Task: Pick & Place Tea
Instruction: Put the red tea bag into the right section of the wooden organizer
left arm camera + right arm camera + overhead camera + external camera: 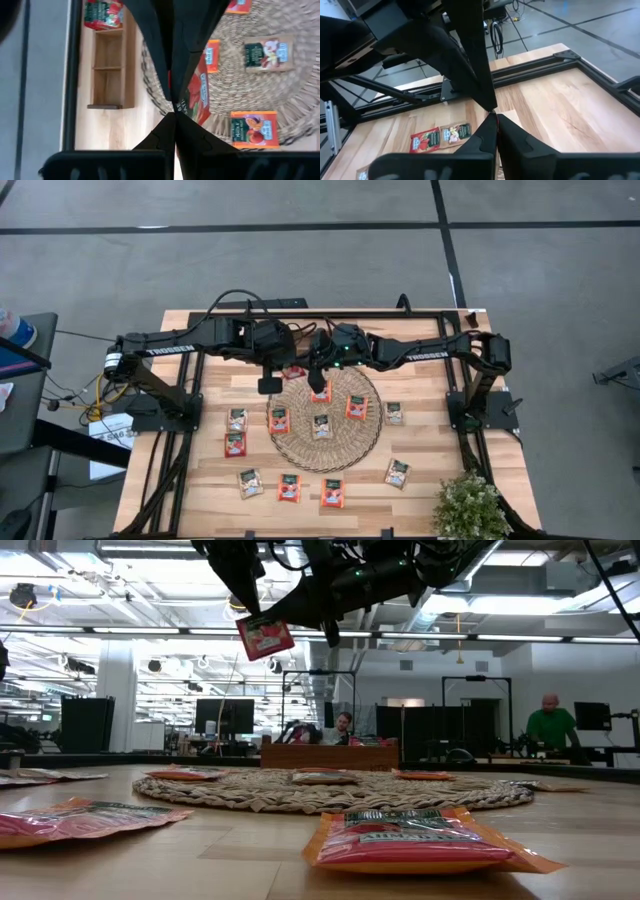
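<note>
My left gripper (174, 106) hangs over the far left rim of the round woven mat (323, 448), shut on a red tea sachet (265, 637), which also shows in the left wrist view (198, 92). My right gripper (492, 114) is shut on the same red sachet. It hangs close beside the left one over the mat's far edge (318, 376). Several sachets lie flat on the mat, such as an orange one (356, 407) and a pale one (321, 425). The wooden compartment tray (110, 70) lies just beyond the mat with a red sachet (102, 12) at one end. My left gripper pinches the red sachet between its two fingers at its upper edge (249, 623), coming from above and pointing down. The sachet hangs tilted below the fingers, lifted well clear of the mat.
More sachets lie on the bare wood around the mat: at the left (236, 419), along the near side (289, 487), and at the right (397, 472). A small potted plant (468, 505) stands at the near right corner. The black frame rails (190, 430) run along both sides.
</note>
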{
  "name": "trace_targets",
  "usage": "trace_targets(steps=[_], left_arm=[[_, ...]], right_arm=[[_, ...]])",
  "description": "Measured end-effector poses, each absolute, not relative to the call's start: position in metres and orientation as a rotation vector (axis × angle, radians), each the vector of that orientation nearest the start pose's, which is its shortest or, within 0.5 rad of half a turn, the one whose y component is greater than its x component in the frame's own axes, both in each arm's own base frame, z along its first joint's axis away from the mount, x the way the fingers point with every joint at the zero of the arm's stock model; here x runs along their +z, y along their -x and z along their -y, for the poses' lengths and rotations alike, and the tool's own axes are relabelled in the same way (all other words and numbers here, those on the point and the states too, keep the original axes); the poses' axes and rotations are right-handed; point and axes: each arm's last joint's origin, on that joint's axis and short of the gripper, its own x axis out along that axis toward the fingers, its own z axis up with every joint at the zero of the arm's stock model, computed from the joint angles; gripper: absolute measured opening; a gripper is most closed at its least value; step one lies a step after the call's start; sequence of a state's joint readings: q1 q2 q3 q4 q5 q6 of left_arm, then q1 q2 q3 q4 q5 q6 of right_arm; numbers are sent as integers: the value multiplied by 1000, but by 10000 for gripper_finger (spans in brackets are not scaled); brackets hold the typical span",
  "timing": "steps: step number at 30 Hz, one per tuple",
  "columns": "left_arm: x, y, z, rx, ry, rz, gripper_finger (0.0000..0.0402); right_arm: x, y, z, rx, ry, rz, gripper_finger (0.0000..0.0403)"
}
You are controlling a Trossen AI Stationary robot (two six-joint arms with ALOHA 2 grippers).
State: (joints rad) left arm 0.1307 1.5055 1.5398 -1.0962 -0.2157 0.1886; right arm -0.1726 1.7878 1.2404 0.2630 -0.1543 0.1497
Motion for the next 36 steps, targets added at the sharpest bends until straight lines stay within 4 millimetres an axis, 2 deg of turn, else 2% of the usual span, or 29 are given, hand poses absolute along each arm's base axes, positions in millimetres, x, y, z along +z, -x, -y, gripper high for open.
trace_targets(steps=[6, 10, 22, 28, 36], left_arm=[[352, -290, -45, 227, -229, -1088, 1], [352, -290, -45, 227, -229, -1088, 18], [353, -287, -47, 299, -264, -1100, 131], [354, -273, -48, 380, -193, -1163, 152], [351, -263, -56, 371, -7, -1227, 152]], right_arm=[[258, -404, 66, -45, -205, -279, 0], [258, -404, 67, -64, -207, -278, 0], [256, -401, 80, -105, -223, -300, 0], [264, -382, 107, -189, -250, -359, 0], [294, -345, 138, -277, -180, -372, 0]])
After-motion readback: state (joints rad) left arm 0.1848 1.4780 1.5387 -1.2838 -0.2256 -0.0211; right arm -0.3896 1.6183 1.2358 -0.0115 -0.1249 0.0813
